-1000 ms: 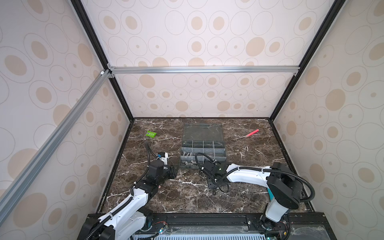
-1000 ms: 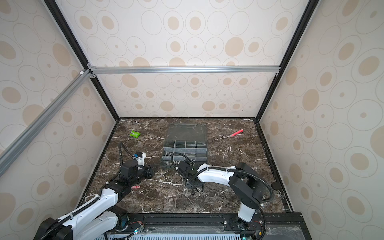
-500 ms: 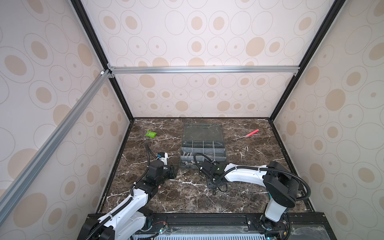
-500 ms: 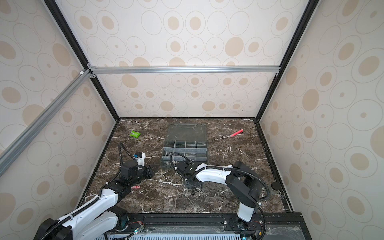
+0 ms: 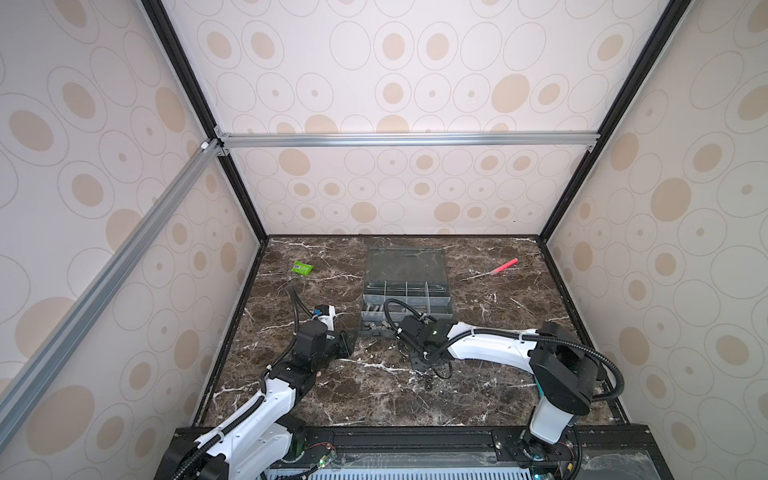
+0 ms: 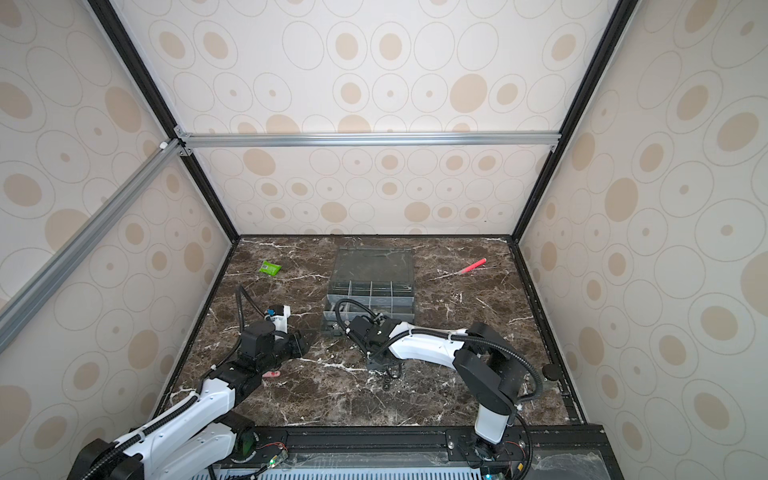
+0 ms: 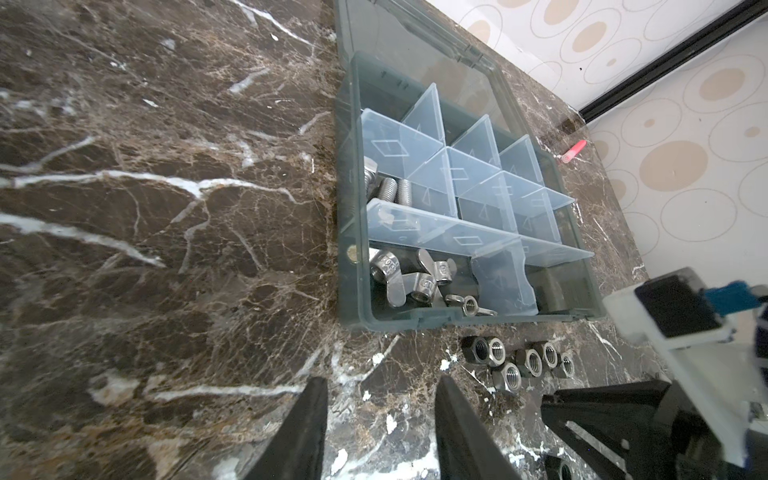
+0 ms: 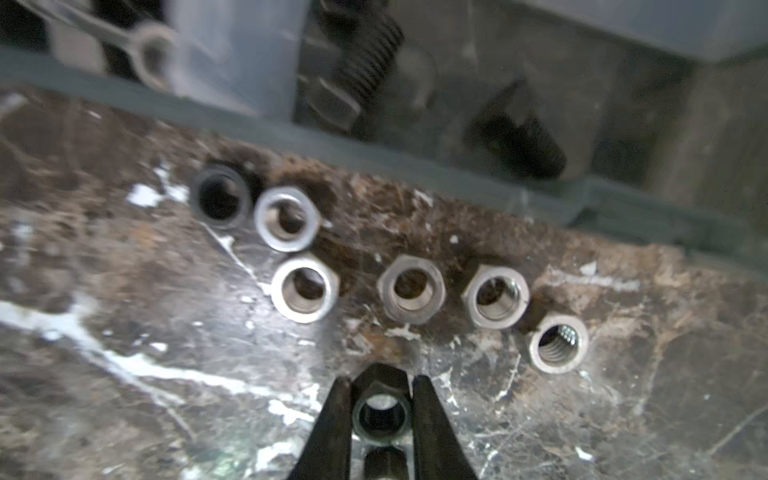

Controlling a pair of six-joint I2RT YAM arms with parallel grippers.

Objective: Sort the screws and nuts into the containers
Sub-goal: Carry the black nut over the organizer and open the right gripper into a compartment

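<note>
Low at centre in both top views, the right hand [image 8: 380, 384] pinches a dark nut [image 8: 380, 415]; the left hand [image 7: 380, 382], left of the organizer box [image 7: 351, 232], stands open

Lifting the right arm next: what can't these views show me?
Right wrist view: second dark piece behind the right gripper's dark nut, cut off by the frame edge.
Right wrist view: organizer box contents, blurred.
Both top views: loose nuts too small to count; right arm covers the box's near side.

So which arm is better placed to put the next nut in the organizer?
Right. The right fingers clamp a dark hex nut near the organizer box; the left fingers stand open and empty over bare marble.
</note>
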